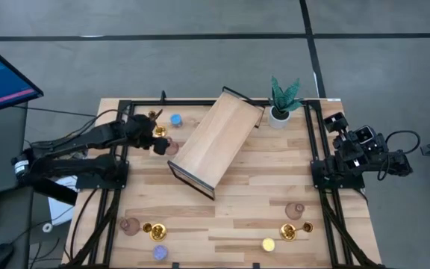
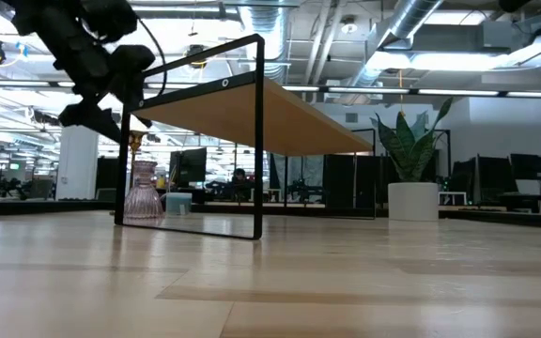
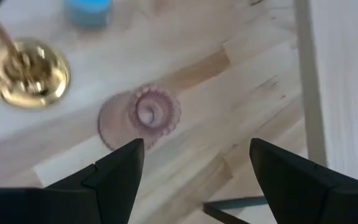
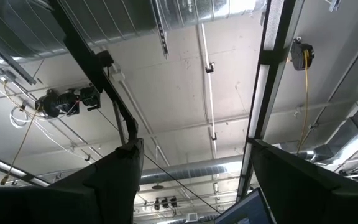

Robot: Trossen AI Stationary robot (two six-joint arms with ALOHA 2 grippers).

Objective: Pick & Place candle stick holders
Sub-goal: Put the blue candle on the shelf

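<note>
A: The pink holder [image 3: 148, 115] stands upright on the table [image 1: 275, 194] at the far left, just left of the shelf's [image 1: 216, 140] black frame. A gold holder [image 3: 25, 71] and a blue one [image 3: 89, 11] stand close by, farther back.

B: And the left hand [image 1: 158, 142]?

A: Right above it, fingers [image 3: 114, 174] spread apart, nothing between them.

B: So what could go wrong?

A: From above the pink one sits off-centre, nearer one finger. Coming straight down, I'd guess that finger lands on the rim and tips it. The gold holder is near enough to get bumped on the way. The shelf frame also crowds the other side.

B: What's the holder like?

A: Dusty pink, bulbous, with a scalloped rim and a small opening. It looks glassy, so probably slippery under a weak pinch.

B: The right hand [image 4: 191, 180]?

A: Parked off the table's right edge, pointing at the ceiling, fingers apart and empty.
</note>
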